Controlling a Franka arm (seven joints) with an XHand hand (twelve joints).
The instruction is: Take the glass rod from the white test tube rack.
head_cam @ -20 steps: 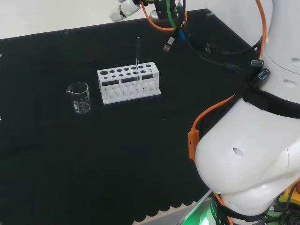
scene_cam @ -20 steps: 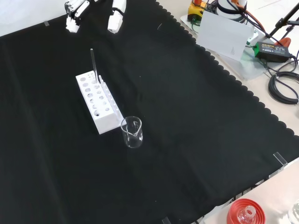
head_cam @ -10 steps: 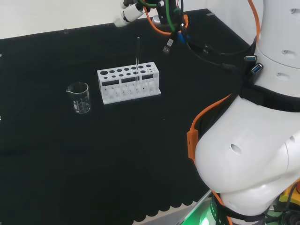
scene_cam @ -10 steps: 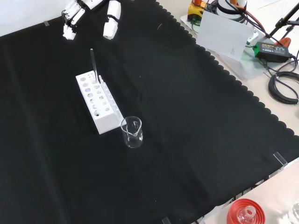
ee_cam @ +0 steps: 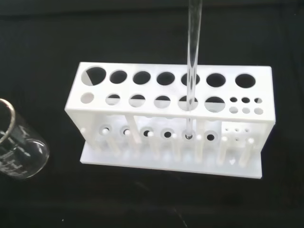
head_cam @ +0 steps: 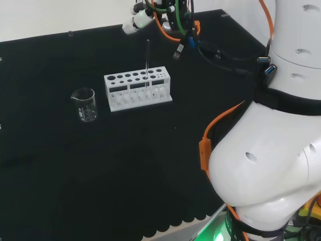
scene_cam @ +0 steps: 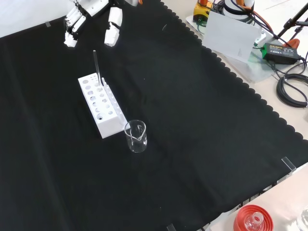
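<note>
A white test tube rack (scene_cam: 101,103) stands on the black cloth, with a clear glass rod (scene_cam: 96,67) upright in one of its holes near the far end. In the head view the rod (head_cam: 147,59) rises from the right part of the rack (head_cam: 138,90). The hand (scene_cam: 113,26) hovers above and beyond the rod's top, open, its fingers and thumb spread apart and touching nothing. It also shows in the head view as the hand (head_cam: 136,21), just above the rod's tip. The wrist view looks down on the rack (ee_cam: 171,118) and the rod (ee_cam: 192,61).
An empty glass beaker (scene_cam: 136,136) stands close to the rack's near end, left of it in the head view (head_cam: 84,104). A red ribbed stand (scene_cam: 252,219) with glassware sits at the bench's near right corner. Cables and boxes lie off the cloth at the right.
The hand has come down and nearer to the top of the rod. The rod, rack and beaker have not moved.
</note>
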